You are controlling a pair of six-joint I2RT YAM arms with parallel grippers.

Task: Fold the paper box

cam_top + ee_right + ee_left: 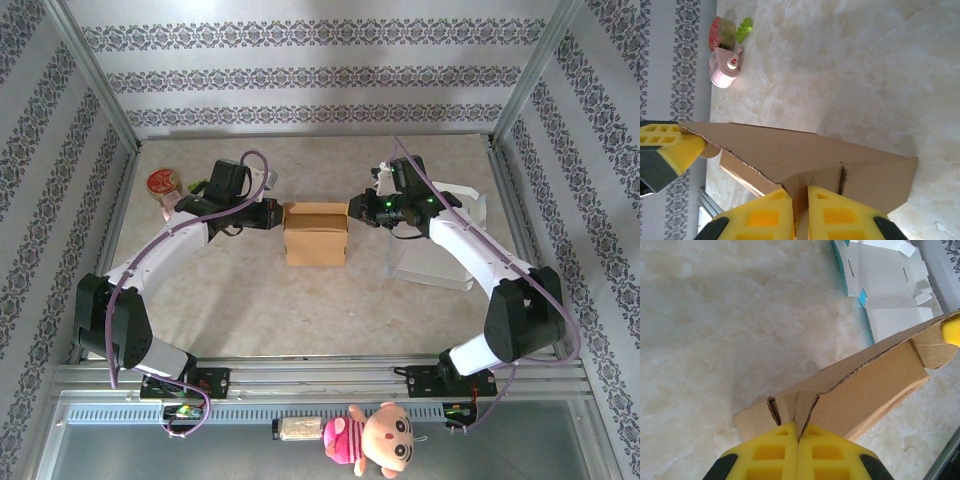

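- Far left of the tabletop (230,300): a red tin (163,183) and a pink bottle (725,70), well apart from the work. Ignore them.
- Left hand (798,432): clamped tight, pads pressed together on a thin cardboard flap at the left end of the box. The card edge looks ragged just above the pinch.
- Box (316,235): brown cardboard, mid-tabletop, held above the surface between the two hands. One long panel is tilted up. It looks part-formed, not closed.
- Right hand (800,200): narrow, nipping the flap at the box's right end, with card visible in the slit between the pads.
- Right side: flat white boxes (440,265) lie unfolded under and beside the right arm, near the brown box. They look apart from it.
- Step in hand, my read: both end flaps are gripped, ready to be turned in so the walls stand square.
- Doing it well:
  - Move both hands together at an even pace, so the box doesn't skew or slide toward one side.
  - Bend along the scored lines, rotating the flaps rather than dragging them.
  - No outward pull. The frayed edge at the left pinch looks likely to tear.
  - Hold the base steady above the tabletop; tilting it would let the walls fold the wrong way.
  - Press each crease fully home before letting go, one hand at a time, or the card may spring open.
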